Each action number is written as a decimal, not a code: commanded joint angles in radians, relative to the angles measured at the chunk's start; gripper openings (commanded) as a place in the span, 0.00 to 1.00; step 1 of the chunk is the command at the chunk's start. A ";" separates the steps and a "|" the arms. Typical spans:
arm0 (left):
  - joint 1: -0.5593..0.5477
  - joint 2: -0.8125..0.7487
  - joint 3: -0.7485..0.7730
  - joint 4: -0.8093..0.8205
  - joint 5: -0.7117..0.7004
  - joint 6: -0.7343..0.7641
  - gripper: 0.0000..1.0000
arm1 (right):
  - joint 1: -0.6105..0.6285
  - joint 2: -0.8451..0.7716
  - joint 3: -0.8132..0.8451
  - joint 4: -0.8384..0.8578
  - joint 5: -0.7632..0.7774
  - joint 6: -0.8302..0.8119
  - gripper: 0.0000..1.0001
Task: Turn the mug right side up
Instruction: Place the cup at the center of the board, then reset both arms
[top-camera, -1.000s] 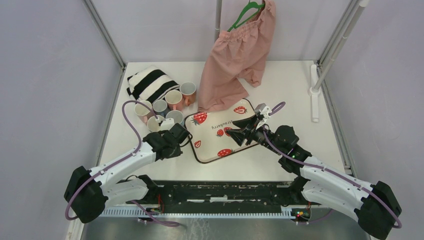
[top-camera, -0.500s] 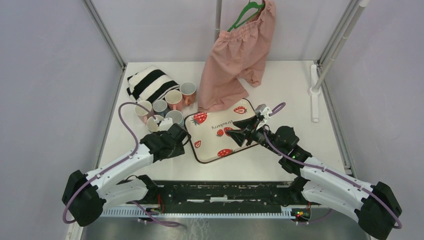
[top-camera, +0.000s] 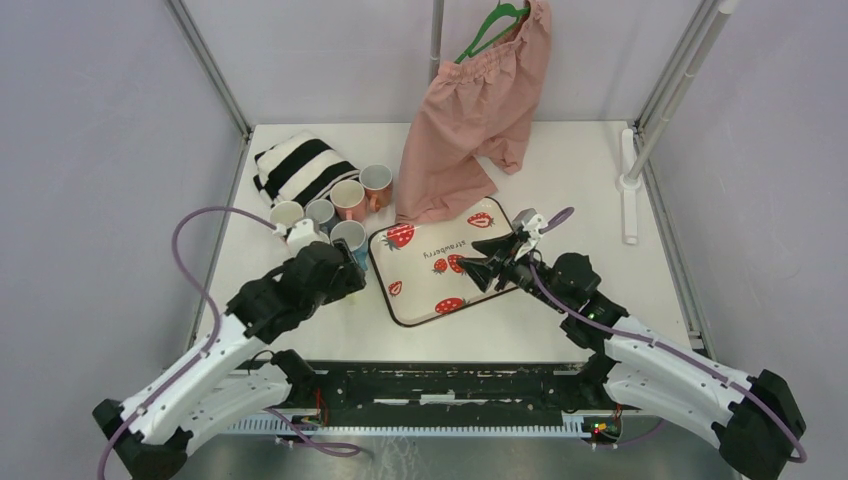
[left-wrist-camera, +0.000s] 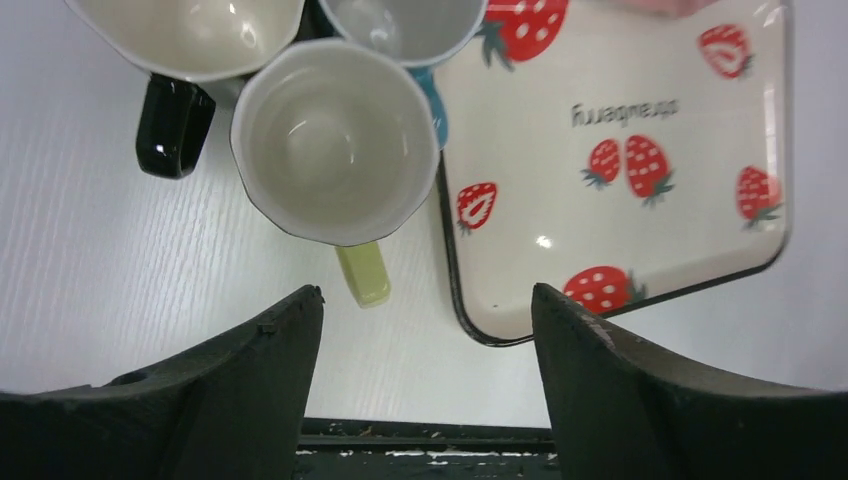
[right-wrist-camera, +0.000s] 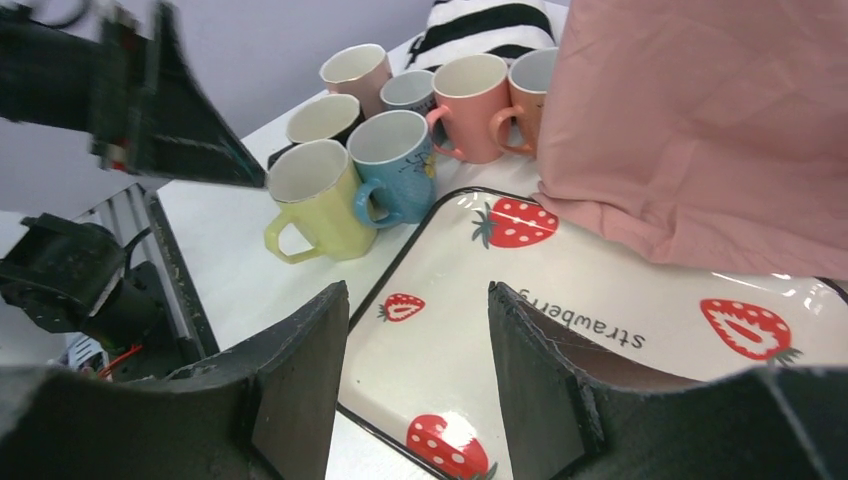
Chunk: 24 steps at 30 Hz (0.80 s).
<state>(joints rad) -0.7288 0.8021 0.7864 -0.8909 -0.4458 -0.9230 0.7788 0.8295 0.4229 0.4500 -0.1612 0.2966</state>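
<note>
**Mug upright beside tray, both jaws empty**

Left gripper (left-wrist-camera: 427, 300): my jaws are spread wide with nothing between them. I hang above the table, looking down at a slant. The yellow-green mug (left-wrist-camera: 335, 140) stands below and ahead of my fingertips, not touched by either finger.

Mug: right side up, its pale inside open to the wrist camera. It sits on the white table (left-wrist-camera: 120, 260), just left of the strawberry tray (left-wrist-camera: 690, 230) and off its rim. The handle points back toward the arm bases. It is packed close against the blue mug (left-wrist-camera: 400, 25) and a cream mug with a black handle (left-wrist-camera: 190, 30); I cannot tell whether they touch.

Right gripper (right-wrist-camera: 415, 295): jaws are parted and hold nothing. I hover well above the tray's middle. From here the mug is at the front of the cluster, with two pink mugs (right-wrist-camera: 475, 95) further back near the striped cloth (right-wrist-camera: 480, 25). The pink garment (right-wrist-camera: 700, 120) drapes onto the tray's far edge.
</note>
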 joint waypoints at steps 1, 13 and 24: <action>-0.003 -0.119 0.073 0.037 -0.086 0.033 0.87 | 0.004 -0.029 0.074 -0.096 0.138 -0.043 0.60; -0.002 -0.230 0.116 0.271 -0.175 0.316 1.00 | 0.004 0.005 0.348 -0.571 0.551 -0.234 0.79; -0.003 -0.183 0.204 0.347 -0.345 0.517 1.00 | 0.005 -0.082 0.468 -0.803 1.088 -0.271 0.98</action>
<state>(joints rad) -0.7288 0.6079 0.9321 -0.6186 -0.6651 -0.5274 0.7788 0.7982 0.8276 -0.2310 0.6056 0.0456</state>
